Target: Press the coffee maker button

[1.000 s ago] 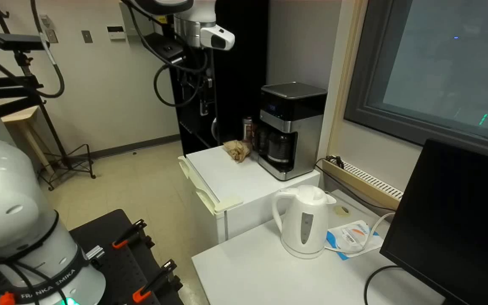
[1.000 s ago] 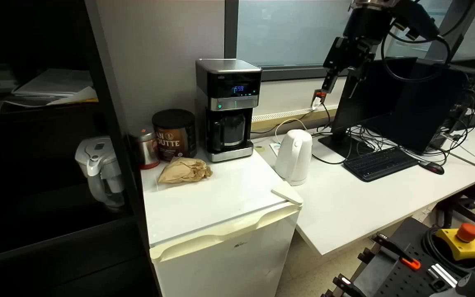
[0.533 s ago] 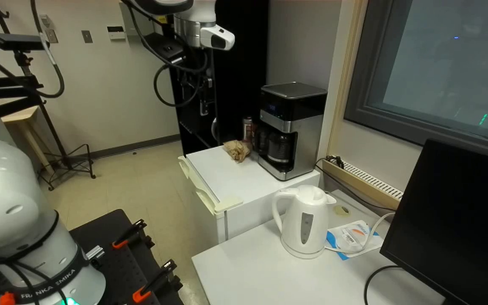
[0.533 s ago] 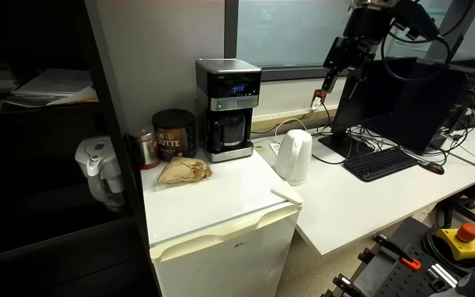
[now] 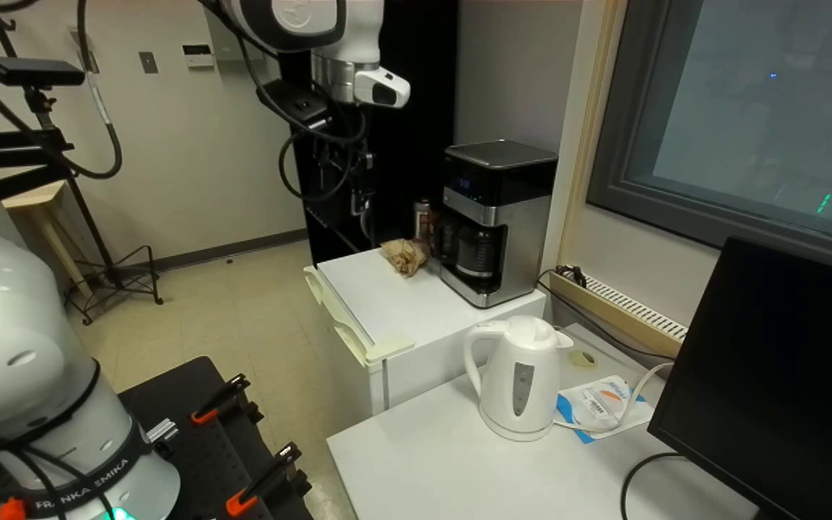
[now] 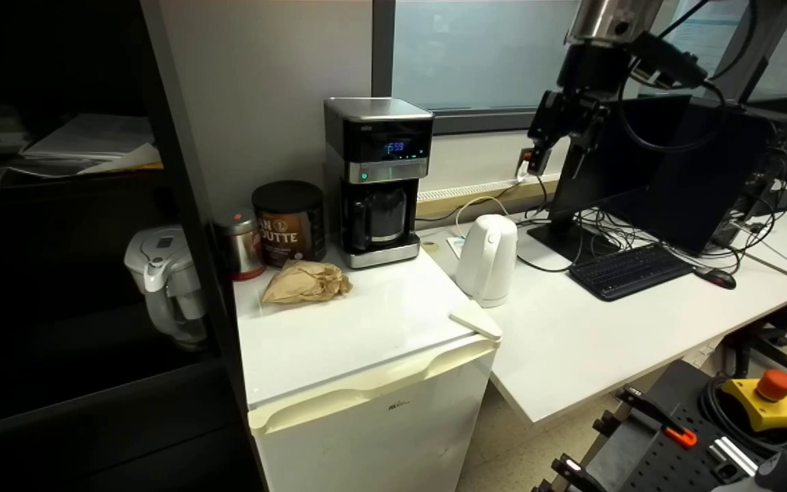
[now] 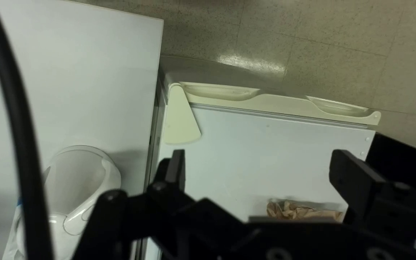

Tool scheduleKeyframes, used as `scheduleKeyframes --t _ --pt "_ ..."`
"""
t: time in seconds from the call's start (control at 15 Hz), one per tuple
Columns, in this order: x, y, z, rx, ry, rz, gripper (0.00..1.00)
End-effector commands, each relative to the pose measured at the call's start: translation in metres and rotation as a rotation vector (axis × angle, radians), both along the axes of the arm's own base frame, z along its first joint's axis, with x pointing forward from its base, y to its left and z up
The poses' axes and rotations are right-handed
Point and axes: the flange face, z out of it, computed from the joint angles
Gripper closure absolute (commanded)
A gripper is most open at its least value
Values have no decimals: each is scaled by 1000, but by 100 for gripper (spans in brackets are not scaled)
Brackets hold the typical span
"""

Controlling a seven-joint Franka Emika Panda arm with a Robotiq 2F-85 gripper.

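Note:
The coffee maker is black and silver with a dark carafe; it stands upright on the white fridge in both exterior views [image 5: 526, 227] [image 6: 388, 130]. Its front has a lit blue display [image 6: 395, 147] and a small green-lit button [image 6: 364, 176] on the silver strip. It is out of view in the wrist view. My gripper [image 7: 258, 152] is open and empty, with its jaws wide apart above the fridge top. In an exterior view my gripper [image 6: 556, 165] hangs pointing down, apart from the coffee maker. It is dark against the black shelf in an exterior view [image 5: 364, 209].
A white kettle [image 5: 524, 383] stands on the desk [image 5: 416, 448] beside the fridge [image 6: 366, 328]. A crumpled paper bag [image 6: 306, 281], a dark can [image 6: 289, 222] and a metal canister [image 6: 240, 244] are near the coffee maker. Monitors [image 6: 612, 171] stand on the desk.
The arm stays still between the two earlier moments. Since then my gripper has moved down, slightly right in an exterior view and slightly left in an exterior view. The objects have not moved.

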Motion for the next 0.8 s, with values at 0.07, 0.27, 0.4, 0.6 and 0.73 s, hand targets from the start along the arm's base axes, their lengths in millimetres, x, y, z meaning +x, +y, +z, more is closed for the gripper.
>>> scheduleKeyframes --t 0.07,0.27,0.4,0.6,0.73 --pt "24 -3 -40 -134 28 75 0" --pt "37 1 -65 -259 66 156 0" --pt "46 6 -80 -336 75 226 0" --pt "55 15 -98 -463 78 337 33" --pt "60 22 -106 -554 75 414 48"
